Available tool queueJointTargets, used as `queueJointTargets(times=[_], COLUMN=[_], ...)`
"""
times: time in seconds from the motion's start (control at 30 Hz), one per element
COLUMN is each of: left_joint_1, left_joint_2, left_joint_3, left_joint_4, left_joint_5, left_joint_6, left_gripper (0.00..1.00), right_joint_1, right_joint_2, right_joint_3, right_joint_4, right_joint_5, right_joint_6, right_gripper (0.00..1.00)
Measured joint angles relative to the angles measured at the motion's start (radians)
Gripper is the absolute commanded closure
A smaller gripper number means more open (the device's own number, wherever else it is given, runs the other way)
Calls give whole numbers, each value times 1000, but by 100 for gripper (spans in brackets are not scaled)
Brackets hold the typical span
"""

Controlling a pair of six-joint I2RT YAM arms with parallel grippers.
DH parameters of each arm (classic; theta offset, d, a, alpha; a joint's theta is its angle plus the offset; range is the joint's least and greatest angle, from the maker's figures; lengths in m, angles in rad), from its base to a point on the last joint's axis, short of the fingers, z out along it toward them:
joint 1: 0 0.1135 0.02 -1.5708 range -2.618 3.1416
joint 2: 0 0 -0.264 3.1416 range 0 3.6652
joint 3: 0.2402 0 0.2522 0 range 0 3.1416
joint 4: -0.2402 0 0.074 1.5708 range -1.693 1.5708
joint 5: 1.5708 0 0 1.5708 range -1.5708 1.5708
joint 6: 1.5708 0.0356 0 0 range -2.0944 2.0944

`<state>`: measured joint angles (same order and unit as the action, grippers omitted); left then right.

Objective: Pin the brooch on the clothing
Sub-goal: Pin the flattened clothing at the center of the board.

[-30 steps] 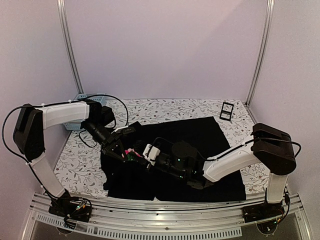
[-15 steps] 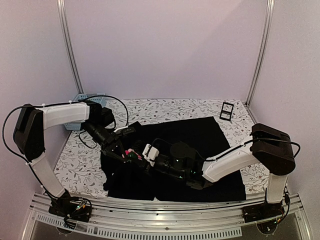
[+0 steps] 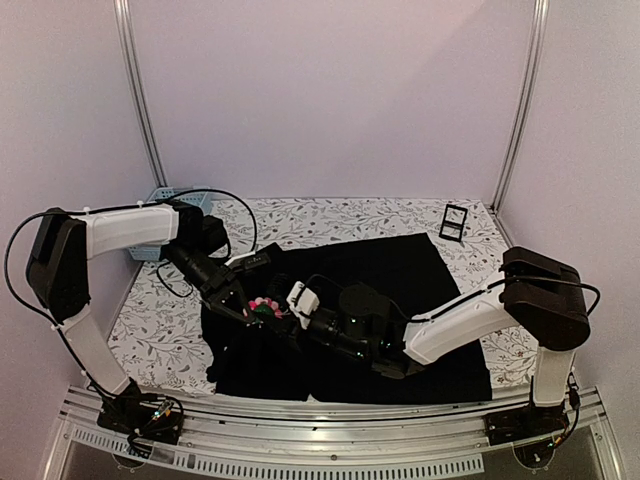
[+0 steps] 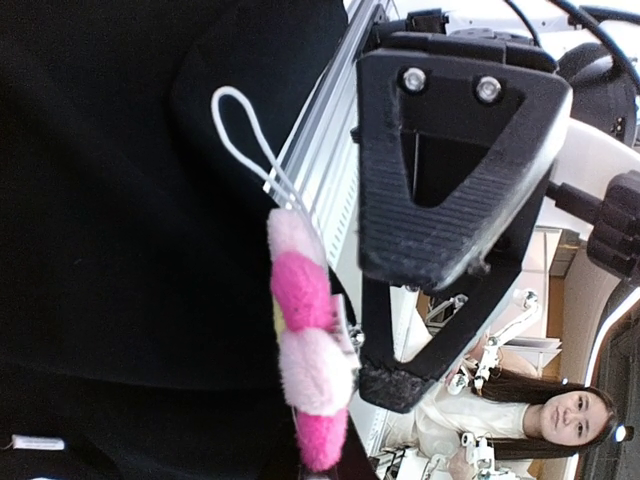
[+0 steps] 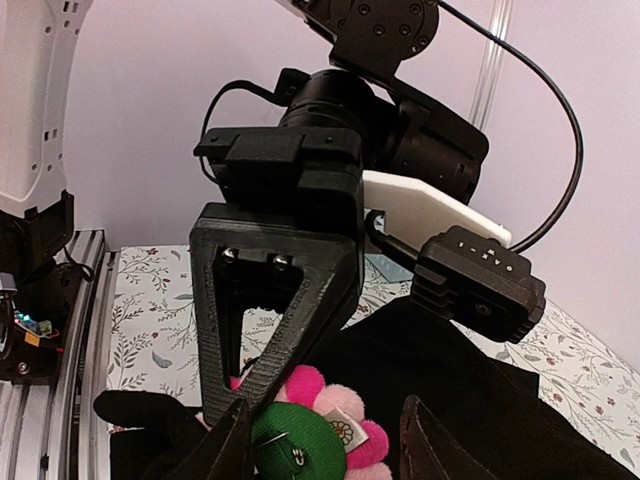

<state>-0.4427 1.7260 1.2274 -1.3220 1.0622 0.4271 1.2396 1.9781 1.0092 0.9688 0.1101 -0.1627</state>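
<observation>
Gripping brooch [image 3: 264, 305]: left gripper [image 3: 245, 304], near left edge of clothing [image 3: 410, 265] | right gripper [image 5: 325, 445]: jaws parted, straddling brooch

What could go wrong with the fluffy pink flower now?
The right hand is open around the brooch; if the left hand lets go, it may drop. The left hand is shut on the brooch, so the two hands could bump. The white loop might snag a hand.
</observation>
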Motion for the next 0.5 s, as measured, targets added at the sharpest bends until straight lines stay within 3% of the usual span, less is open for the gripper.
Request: queueJointTargets(times=[0.5], left_joint_1=[1], left_joint_2=[-37], left_joint_3=[23], left_joint_4=[-3], left_joint_5=[-47], left_joint_6=[58], left_gripper=[100], right_joint_1=[-68], right_joint_2=[0], right_joint_3=[0], right_joint_4=[-4], right_joint_5=[-202], right_joint_6=[132], right_gripper=[44])
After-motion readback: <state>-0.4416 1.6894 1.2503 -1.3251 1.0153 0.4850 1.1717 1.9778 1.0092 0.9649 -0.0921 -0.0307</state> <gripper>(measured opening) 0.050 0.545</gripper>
